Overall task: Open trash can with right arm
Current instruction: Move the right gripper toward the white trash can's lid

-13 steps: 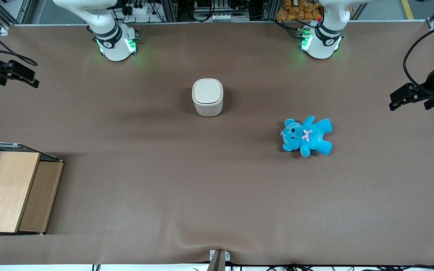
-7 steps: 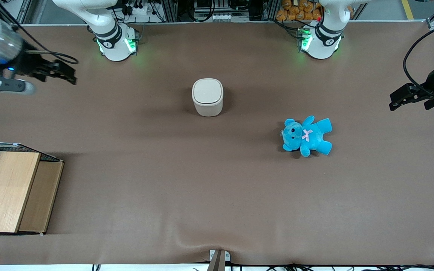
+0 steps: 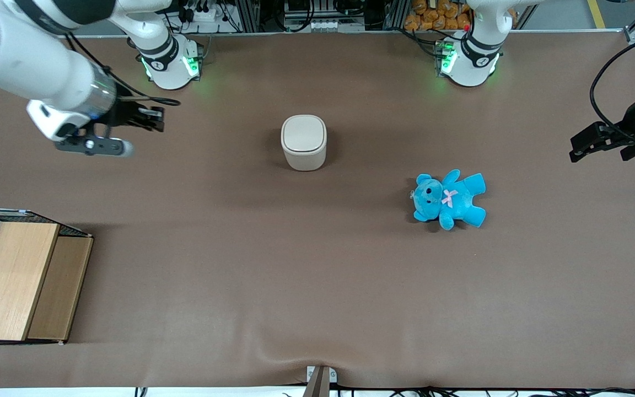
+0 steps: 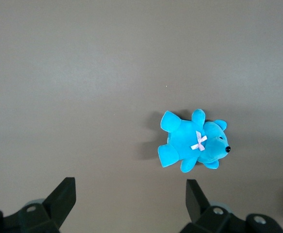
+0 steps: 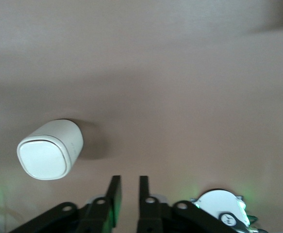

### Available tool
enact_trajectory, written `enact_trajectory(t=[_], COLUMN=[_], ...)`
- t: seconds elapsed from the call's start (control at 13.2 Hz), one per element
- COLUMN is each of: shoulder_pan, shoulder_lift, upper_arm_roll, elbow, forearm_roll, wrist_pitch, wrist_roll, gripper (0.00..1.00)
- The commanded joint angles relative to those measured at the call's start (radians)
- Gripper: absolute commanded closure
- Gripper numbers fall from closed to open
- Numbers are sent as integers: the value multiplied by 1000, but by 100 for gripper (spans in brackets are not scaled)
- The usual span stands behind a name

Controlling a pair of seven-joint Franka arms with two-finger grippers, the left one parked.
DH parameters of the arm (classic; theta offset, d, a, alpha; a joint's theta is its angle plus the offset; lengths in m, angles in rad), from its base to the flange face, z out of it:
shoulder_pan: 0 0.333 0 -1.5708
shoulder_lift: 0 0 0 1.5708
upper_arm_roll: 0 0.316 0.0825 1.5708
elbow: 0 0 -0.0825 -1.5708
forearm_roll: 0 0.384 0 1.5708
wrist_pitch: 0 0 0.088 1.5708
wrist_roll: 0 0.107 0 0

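The bin (image 3: 303, 141), lid shut, is seen mid-counter (image 3: 295, 275), at ten o'clock from the teddy (image 3: 448, 199). The gripper (image 3: 155, 118) is held well apart toward the working arm's end, jaws nearly closed, empty

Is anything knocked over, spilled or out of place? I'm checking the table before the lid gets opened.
Nothing stands out. The cream-white plastic trash can stands upright, lid shut. The blue plush teddy lies flat, apart from it. The black two-finger gripper hangs toward the working arm's end, fingers nearly together, touching nothing.
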State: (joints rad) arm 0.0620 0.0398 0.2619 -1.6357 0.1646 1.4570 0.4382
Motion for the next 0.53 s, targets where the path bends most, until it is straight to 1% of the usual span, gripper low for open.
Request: enact_trajectory(t=[0.0,0.08,0.15,0.3,0.45], shoulder_pan=[56,76,97,130,197], shoulder_lift=[24,40,52,74,107], upper_arm_roll=[13,13,13,13,11], elbow=[-27,-27,-29,-27,-41], forearm_roll=[15,16,16,18,13], wrist_pitch=[48,54,66,83,133], wrist_roll=[118,146,149,172,226], gripper=[95,99,100,100,100])
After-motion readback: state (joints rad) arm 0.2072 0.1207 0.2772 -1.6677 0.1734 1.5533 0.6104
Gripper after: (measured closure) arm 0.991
